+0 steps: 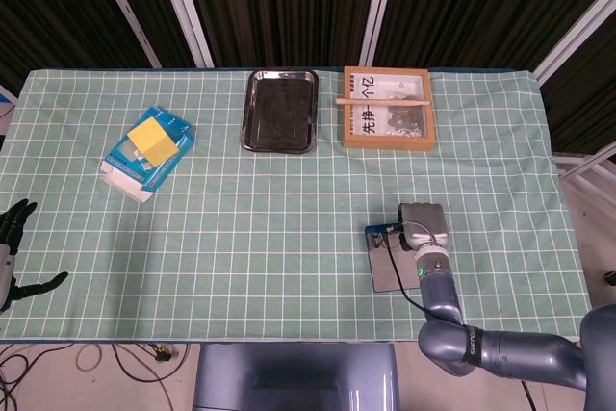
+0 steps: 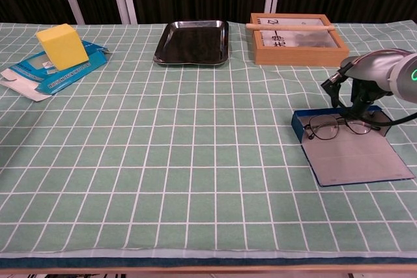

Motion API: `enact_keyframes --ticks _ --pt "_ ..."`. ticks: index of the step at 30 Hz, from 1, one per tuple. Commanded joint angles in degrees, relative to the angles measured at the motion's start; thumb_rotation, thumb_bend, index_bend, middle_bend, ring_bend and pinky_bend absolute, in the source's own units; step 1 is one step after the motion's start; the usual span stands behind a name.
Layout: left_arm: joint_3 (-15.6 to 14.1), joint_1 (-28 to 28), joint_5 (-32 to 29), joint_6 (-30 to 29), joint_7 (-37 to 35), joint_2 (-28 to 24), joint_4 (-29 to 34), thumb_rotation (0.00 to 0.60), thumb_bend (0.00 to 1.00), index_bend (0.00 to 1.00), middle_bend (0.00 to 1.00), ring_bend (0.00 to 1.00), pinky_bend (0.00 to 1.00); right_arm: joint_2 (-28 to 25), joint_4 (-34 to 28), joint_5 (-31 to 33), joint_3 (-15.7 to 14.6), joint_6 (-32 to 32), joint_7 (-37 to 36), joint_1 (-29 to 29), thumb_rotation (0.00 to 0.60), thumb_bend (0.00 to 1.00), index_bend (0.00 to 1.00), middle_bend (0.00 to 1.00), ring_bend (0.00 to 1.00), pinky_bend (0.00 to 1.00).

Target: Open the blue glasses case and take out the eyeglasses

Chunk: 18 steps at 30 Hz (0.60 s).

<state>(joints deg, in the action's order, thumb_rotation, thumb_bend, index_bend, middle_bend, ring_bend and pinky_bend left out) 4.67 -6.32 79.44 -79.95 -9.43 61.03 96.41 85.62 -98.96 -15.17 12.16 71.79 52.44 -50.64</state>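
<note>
The blue glasses case (image 2: 301, 127) lies open at the right front of the table, its grey-lined lid (image 2: 358, 157) flat toward me. The eyeglasses (image 2: 324, 126) stand tilted up over the case's blue base, lenses facing the chest camera. My right hand (image 2: 365, 79) hangs over them, and its dark fingers (image 2: 357, 103) reach down and pinch the frame near the bridge. In the head view that hand (image 1: 423, 226) covers much of the case (image 1: 383, 262). My left hand (image 1: 13, 238) hangs above the table's left front edge, fingers spread, holding nothing.
A black metal tray (image 2: 191, 41) and a wooden box (image 2: 298, 42) with a stick across it stand at the back. At the back left a yellow block (image 2: 62, 45) sits on a flattened blue carton (image 2: 45, 76). The green checked cloth covers the table.
</note>
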Motion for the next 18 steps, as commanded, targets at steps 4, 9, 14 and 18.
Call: enact_keyframes --ticks 4,9,14,18 --pt "0.1 0.1 -0.2 -0.1 -0.1 0.0 0.0 0.600 0.01 0.00 0.00 0.00 0.00 0.5 0.9 1.1 -0.1 -0.2 0.7 -0.2 0.600 0.49 0.44 0.91 0.97 1.00" --pt "0.1 0.0 -0.3 0.0 0.0 0.0 -0.1 0.600 0.01 0.00 0.00 0.00 0.00 0.8 1.5 2.2 0.1 -0.3 1.1 -0.4 0.600 0.49 0.44 0.91 0.97 1.00" --pt "0.2 0.0 -0.3 0.0 0.0 0.0 -0.1 0.600 0.01 0.00 0.00 0.00 0.00 0.7 1.7 2.4 0.3 -0.3 1.1 -0.4 0.600 0.50 0.44 0.91 0.97 1.00" --pt "0.2 0.0 -0.3 -0.1 0.0 0.0 -0.1 0.600 0.01 0.00 0.00 0.00 0.00 0.8 1.8 2.9 0.3 -0.4 1.2 -0.3 0.600 0.50 0.44 0.91 0.97 1.00"
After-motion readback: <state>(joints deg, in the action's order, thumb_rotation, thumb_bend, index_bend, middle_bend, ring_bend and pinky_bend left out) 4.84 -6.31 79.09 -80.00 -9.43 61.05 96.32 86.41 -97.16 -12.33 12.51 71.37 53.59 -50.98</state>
